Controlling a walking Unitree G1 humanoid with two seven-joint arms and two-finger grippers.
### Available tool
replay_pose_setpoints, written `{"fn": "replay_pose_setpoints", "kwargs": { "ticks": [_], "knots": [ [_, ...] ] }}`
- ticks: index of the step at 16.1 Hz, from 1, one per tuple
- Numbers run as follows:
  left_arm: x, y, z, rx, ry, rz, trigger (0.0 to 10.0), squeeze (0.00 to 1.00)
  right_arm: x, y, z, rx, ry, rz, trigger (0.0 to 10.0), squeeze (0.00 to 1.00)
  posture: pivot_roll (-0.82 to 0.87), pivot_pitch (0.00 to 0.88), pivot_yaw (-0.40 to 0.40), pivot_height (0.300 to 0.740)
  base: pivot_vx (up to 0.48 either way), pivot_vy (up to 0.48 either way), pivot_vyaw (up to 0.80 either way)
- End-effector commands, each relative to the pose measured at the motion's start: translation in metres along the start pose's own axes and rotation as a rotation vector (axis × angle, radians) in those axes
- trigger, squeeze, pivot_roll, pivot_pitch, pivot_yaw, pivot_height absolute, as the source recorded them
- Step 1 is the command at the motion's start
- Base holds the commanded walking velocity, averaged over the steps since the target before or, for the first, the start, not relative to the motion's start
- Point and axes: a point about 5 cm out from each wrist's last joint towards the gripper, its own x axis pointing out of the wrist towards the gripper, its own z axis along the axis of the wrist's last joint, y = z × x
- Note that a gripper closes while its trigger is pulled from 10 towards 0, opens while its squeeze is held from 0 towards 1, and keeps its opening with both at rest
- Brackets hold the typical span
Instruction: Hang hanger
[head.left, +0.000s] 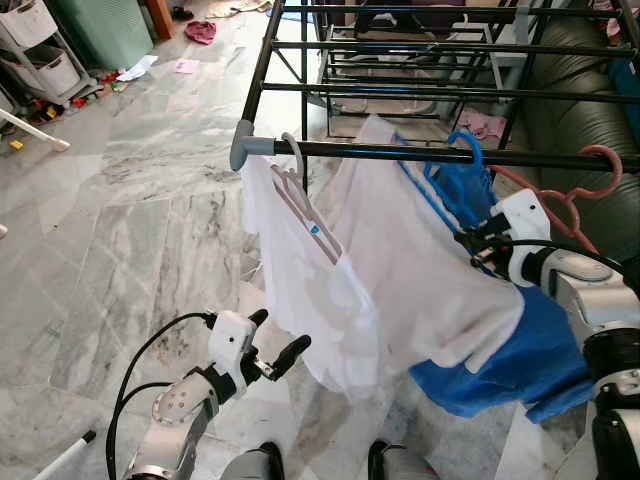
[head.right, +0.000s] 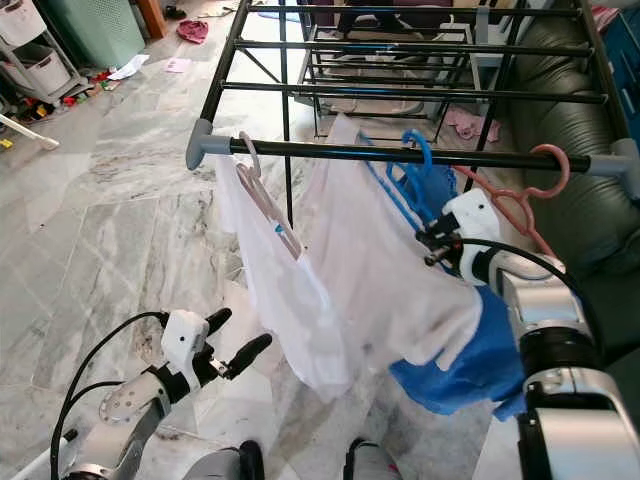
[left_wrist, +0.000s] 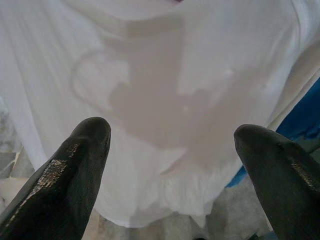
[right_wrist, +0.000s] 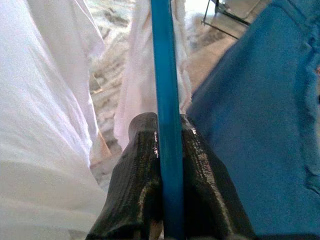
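So your right gripper (right_wrist: 167, 150) has its two black fingers pinched tight on the blue hanger (head.left: 462, 160) — in the right wrist view the blue bar runs straight down between them with no gap at all. That hanger's hook is already over the black rail (head.left: 440, 153) of the drying rack (head.right: 400, 90), sitting between the white shirt (head.left: 400, 270) and a pink hanger (head.left: 590, 185) further along on your right (the pink one is hooked on the same rail). The blue cloth (head.left: 520, 370) drapes down below your right wrist, partly tucked behind the white shirt. Another white garment (head.left: 290, 260) hangs near the rail's grey end cap (head.left: 243, 146) on a pale hanger (head.left: 300, 195). Your left gripper (head.left: 278, 350) is down low, near the bottom edge of that white fabric — fingers spread wide and holding nothing, and the left wrist view just looks at white cloth between the two fingertips (left_wrist: 75, 165). Marble floor (head.left: 130, 230) underneath, a sofa (head.right: 560, 130) off to the right behind the rack.
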Motion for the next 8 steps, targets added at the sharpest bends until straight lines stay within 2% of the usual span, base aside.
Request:
{"fn": "replay_pose_setpoints", "kwargs": {
  "ticks": [1, 3, 5, 8],
  "knots": [
    [-0.007, 0.003, -0.007, 0.004, 0.025, 0.005, 10.0, 0.0, -0.003, -0.003, 0.018, 0.031, -0.113, -0.063, 0.0, 0.0, -0.09, 0.182, 0.08, 0.74, 0.0, 0.0, 0.0],
    [-0.008, 0.005, -0.006, 0.008, 0.02, 0.013, 10.0, 0.0, -0.006, 0.006, 0.023, 0.054, -0.185, -0.122, 0.0, 0.0, -0.09, 0.18, 0.081, 0.74, 0.0, 0.0, 0.0],
    [-0.009, 0.005, -0.008, 0.01, 0.019, 0.017, 10.0, 0.0, -0.012, 0.023, 0.02, 0.067, -0.251, -0.17, 0.0, 0.0, -0.1, 0.18, 0.085, 0.74, 0.0, 0.0, 0.0],
    [-0.009, 0.005, -0.008, 0.01, 0.019, 0.017, 10.0, 0.0, -0.012, 0.023, 0.02, 0.067, -0.251, -0.17, 0.0, 0.0, -0.1, 0.18, 0.085, 0.74, 0.0, 0.0, 0.0]
  ]
}}
